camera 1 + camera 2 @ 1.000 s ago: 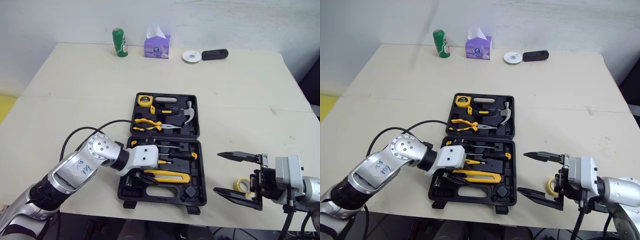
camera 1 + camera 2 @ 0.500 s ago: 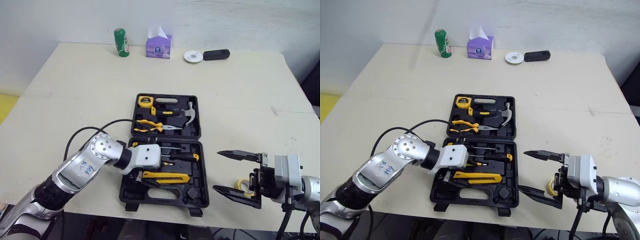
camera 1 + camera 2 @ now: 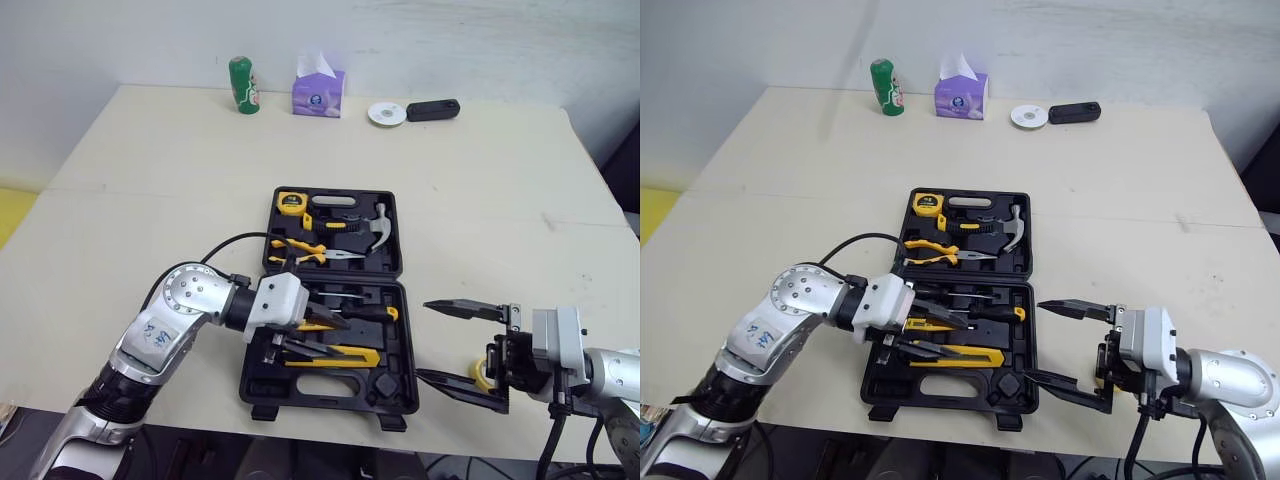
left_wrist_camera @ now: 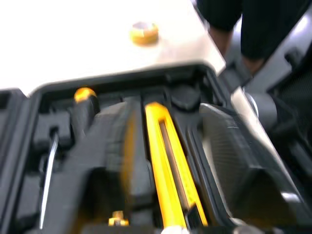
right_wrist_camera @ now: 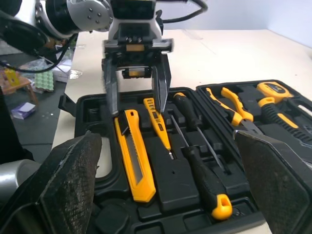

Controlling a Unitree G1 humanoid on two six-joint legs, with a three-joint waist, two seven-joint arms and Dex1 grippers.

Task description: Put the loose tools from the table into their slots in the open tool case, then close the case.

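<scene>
The black tool case (image 3: pixel 395 262) lies open mid-table. Its far half holds a tape measure (image 3: pixel 291 201), pliers (image 3: pixel 300 248) and a hammer (image 3: pixel 375 228). The near half holds a yellow utility knife (image 3: pixel 335 355), a black-handled screwdriver (image 5: pixel 204 180) and a slim yellow screwdriver (image 5: pixel 158 129). My left gripper (image 3: pixel 315 337) hovers open over the near half, its fingers straddling the knife and the yellow screwdriver, with nothing clamped. My right gripper (image 3: pixel 422 339) is open just right of the case. A small yellow tape roll (image 3: pixel 483 370) lies on the table behind its fingers.
At the table's far edge stand a green bottle (image 3: pixel 240 85), a purple tissue box (image 3: pixel 318 90), a white disc (image 3: pixel 383 113) and a black device (image 3: pixel 430 108). The case's latches (image 3: pixel 390 423) sit at the table's front edge.
My left gripper has turned and its open fingers now show, pointing right over the case's near half. The right gripper has shifted a little left toward the case.
</scene>
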